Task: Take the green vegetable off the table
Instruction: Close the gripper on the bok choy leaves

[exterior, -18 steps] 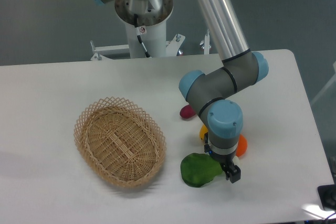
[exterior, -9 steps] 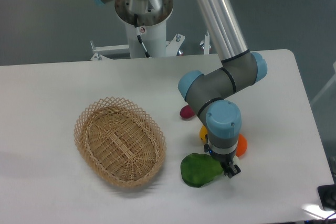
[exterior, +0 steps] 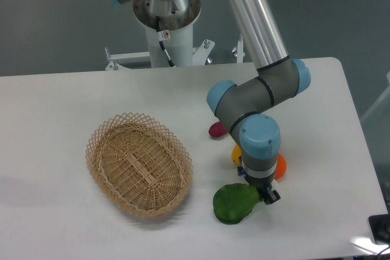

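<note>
Gripper (exterior: 266, 194) down at stem end of green vegetable (exterior: 234, 203), near front edge of table (exterior: 61, 229), right of basket (exterior: 139, 164). Jaw state: cannot tell, wrist hides them. Judged: grasp underway, lift remains.

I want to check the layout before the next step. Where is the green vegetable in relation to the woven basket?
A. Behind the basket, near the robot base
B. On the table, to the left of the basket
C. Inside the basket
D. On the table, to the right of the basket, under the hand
D: the green vegetable lies on the table, right of the empty basket, with the hand at its right end.
</note>
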Action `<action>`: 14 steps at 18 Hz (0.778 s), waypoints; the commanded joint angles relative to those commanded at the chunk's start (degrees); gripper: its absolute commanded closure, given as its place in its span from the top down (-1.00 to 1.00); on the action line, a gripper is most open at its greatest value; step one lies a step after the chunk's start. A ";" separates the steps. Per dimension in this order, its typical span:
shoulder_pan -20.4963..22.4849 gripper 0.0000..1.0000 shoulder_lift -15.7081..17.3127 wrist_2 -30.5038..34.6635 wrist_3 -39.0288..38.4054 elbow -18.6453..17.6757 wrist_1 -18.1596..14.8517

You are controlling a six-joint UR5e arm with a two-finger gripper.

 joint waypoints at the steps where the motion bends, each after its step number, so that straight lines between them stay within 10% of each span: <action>1: 0.00 -0.04 0.18 0.00 0.00 0.09 0.00; 14: 0.53 -0.21 4.30 -0.96 -1.66 1.14 0.09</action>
